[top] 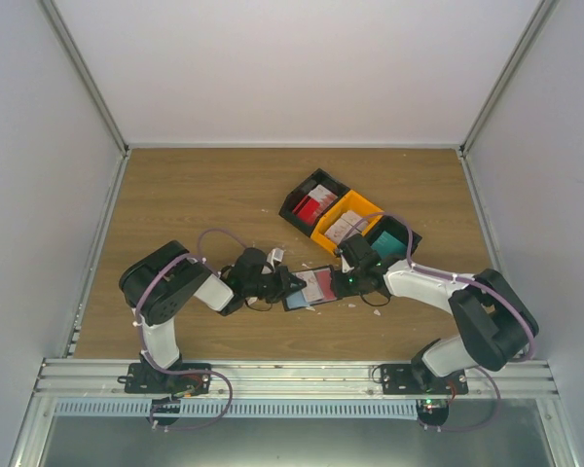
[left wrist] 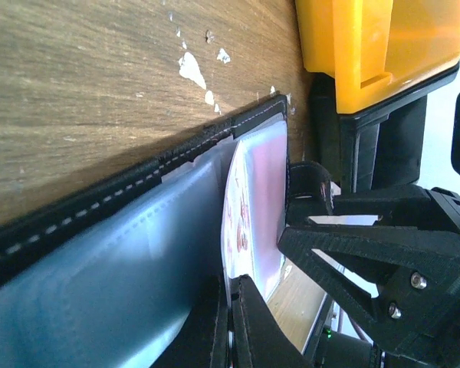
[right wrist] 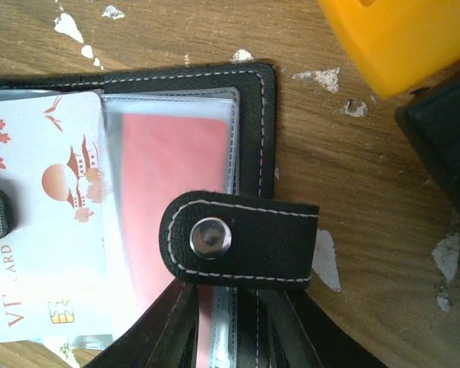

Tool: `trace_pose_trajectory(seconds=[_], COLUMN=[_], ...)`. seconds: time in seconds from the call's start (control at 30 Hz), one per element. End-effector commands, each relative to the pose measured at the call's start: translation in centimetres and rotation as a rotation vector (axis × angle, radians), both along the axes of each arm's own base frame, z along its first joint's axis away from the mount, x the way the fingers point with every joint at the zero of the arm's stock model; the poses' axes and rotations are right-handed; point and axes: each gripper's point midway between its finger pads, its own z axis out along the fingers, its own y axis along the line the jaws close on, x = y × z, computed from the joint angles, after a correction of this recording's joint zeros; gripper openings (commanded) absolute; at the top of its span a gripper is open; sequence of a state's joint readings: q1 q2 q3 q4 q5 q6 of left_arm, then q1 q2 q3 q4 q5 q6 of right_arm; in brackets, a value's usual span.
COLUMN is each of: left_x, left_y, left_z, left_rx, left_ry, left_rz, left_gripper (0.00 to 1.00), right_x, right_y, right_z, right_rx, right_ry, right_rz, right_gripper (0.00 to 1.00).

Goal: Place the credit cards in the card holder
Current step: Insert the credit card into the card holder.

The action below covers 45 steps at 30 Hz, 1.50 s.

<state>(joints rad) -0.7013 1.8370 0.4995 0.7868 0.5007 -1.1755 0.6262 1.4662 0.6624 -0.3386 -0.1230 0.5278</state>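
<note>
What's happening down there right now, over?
Left pincer shut on white card, at open card holder. Right pincer straddling holder's edge, grip unclear. Red card sleeved. Yellow bin close, not touching.

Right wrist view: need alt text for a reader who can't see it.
An open black wallet lies on a wooden table, with a red card in its clear sleeve and a white VIP card to the left of it. The snap strap folds over the wallet's edge, where the hand straddles it. A yellow bin corner shows top right.
</note>
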Motion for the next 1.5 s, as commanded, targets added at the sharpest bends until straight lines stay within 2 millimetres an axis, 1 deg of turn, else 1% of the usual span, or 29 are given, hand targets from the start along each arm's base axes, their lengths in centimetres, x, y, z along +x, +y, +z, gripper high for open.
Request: trace_pose_trajectory(seconds=[0.0, 0.13, 0.27, 0.37, 0.53, 0.6, 0.7, 0.83, 0.93, 1.1, 1.23, 1.3, 1.4, 1.47], left_x=[-0.9, -1.3, -2.3, -2.8, -3.0, -2.7, -2.5, -1.9, -1.6, -1.3, -1.3, -1.3, -1.2, -1.2], left_y=[-0.3, -0.5, 0.3, 0.7, 1.1, 0.8, -0.2, -1.2, -1.5, -2.1, -2.7, -2.6, -2.5, -2.2], left_z=[-1.4, -1.6, -2.4, -2.6, -2.9, -2.9, -2.8, -2.7, -2.8, -3.0, -2.7, -2.4, -1.4, -0.9], left_rx=[0.039, 0.041, 0.053, 0.061, 0.081, 0.085, 0.074, 0.08, 0.102, 0.127, 0.133, 0.146, 0.165, 0.194], left_ry=[0.016, 0.033, 0.101, 0.128, 0.154, 0.146, 0.128, 0.086, 0.064, 0.049, 0.03, 0.018, -0.023, -0.046], left_rz=[-0.026, -0.029, 0.019, 0.042, 0.074, 0.061, 0.013, -0.038, -0.056, -0.093, -0.126, -0.132, -0.146, -0.148], left_gripper=[0.0, 0.0, 0.0, 0.0, 0.0, 0.0, 0.0, 0.0, 0.0, 0.04, 0.07, 0.08, 0.14, 0.2], right_x=[-3.2, -3.2, -3.3, -3.3, -3.3, -3.4, -3.5, -3.8, -3.9, -3.8, -3.4, -3.1, -2.5, -2.2], right_y=[0.2, 0.2, 0.0, -0.2, -0.2, -0.2, -0.2, 0.4, 0.9, 1.3, 1.3, 1.1, 0.5, 0.1], right_z=[-2.0, -2.1, -2.2, -2.3, -2.3, -2.4, -2.5, -2.4, -2.2, -2.0, -1.8, -1.6, -1.1, -0.6], right_rx=[0.01, 0.009, 0.005, 0.001, 0.004, 0.007, 0.009, 0.038, 0.063, 0.072, 0.071, 0.064, 0.047, 0.039], right_ry=[0.138, 0.143, 0.149, 0.152, 0.152, 0.152, 0.155, 0.158, 0.16, 0.159, 0.146, 0.132, 0.104, 0.085], right_rz=[0.057, 0.052, 0.038, 0.029, 0.026, 0.034, 0.044, 0.08, 0.105, 0.123, 0.114, 0.101, 0.068, 0.045], right_gripper=[0.27, 0.28, 0.28, 0.28, 0.28, 0.28, 0.28, 0.28, 0.28, 0.28, 0.29, 0.29, 0.32, 0.33])
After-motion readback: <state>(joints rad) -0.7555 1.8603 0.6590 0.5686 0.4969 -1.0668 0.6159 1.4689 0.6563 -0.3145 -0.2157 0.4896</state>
